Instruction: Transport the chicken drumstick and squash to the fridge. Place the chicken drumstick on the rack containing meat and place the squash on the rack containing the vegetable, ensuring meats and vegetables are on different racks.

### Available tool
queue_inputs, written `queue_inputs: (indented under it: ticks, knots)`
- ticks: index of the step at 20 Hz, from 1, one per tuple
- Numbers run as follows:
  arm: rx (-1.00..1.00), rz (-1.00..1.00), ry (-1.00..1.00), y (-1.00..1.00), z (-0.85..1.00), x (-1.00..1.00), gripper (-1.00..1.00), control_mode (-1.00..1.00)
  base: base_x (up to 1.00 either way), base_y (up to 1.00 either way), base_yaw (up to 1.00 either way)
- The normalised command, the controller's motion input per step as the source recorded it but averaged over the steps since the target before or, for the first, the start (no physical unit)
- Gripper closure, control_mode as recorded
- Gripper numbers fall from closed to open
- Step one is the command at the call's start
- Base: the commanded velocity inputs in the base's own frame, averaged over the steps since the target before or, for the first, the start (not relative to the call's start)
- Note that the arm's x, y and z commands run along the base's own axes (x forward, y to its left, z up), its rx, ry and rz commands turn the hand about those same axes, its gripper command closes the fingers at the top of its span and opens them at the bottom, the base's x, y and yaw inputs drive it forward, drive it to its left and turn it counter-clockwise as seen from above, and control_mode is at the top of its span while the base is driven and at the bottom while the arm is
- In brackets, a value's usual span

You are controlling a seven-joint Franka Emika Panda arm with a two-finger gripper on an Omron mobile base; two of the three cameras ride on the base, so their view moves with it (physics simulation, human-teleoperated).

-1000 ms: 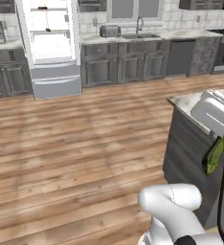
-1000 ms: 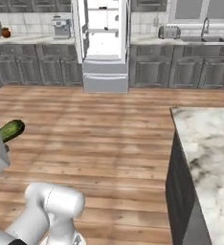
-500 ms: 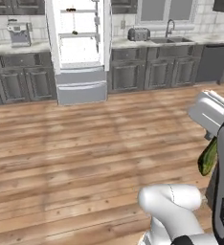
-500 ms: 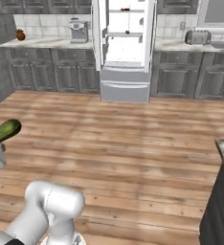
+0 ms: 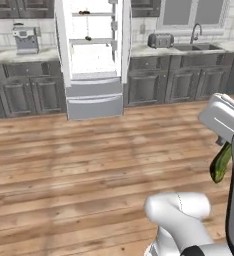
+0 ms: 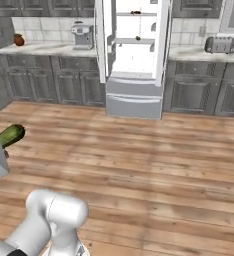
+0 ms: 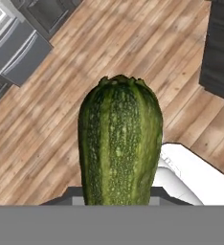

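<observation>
The squash (image 7: 119, 143), mottled green, stands between my gripper's jaws and hides the fingertips in the hand view. It also hangs below my gripper (image 5: 223, 146) at the right edge, and sticks out at the left edge as the squash (image 6: 10, 135). The fridge (image 5: 91, 92) stands open across the wooden floor, well ahead of me. Its upper rack (image 5: 101, 14) carries a small dark meat lump (image 5: 85, 12). A short dark vegetable (image 5: 88, 38) lies on the lower rack (image 5: 101, 41). The chicken drumstick is out of view.
Grey cabinets (image 5: 29, 92) line the far wall on both sides of the fridge. A coffee machine (image 5: 25, 39), a toaster (image 5: 160, 40) and a sink faucet (image 5: 194, 34) sit on the counter. Wood floor (image 5: 89, 165) lies between me and the fridge. A dark cabinet (image 7: 221, 48) is close on the right.
The whole picture has shifted: the base has moved, the fridge now sits nearer the middle and larger, and the marble island has left view. The squash stays in the gripper.
</observation>
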Motion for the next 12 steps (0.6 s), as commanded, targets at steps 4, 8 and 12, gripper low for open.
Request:
queue_inputs:
  ticks: [4, 8, 12]
  knots:
    - [0.00, 0.00, 0.00, 0.00, 0.00, 0.00, 1.00, 1.00, 1.00, 0.01, 0.00]
    - [0.00, 0.00, 0.00, 0.00, 0.00, 0.00, 1.00, 1.00, 1.00, 0.01, 0.00]
    - [0.00, 0.00, 0.00, 0.00, 0.00, 0.00, 1.00, 1.00, 1.00, -0.08, 0.01]
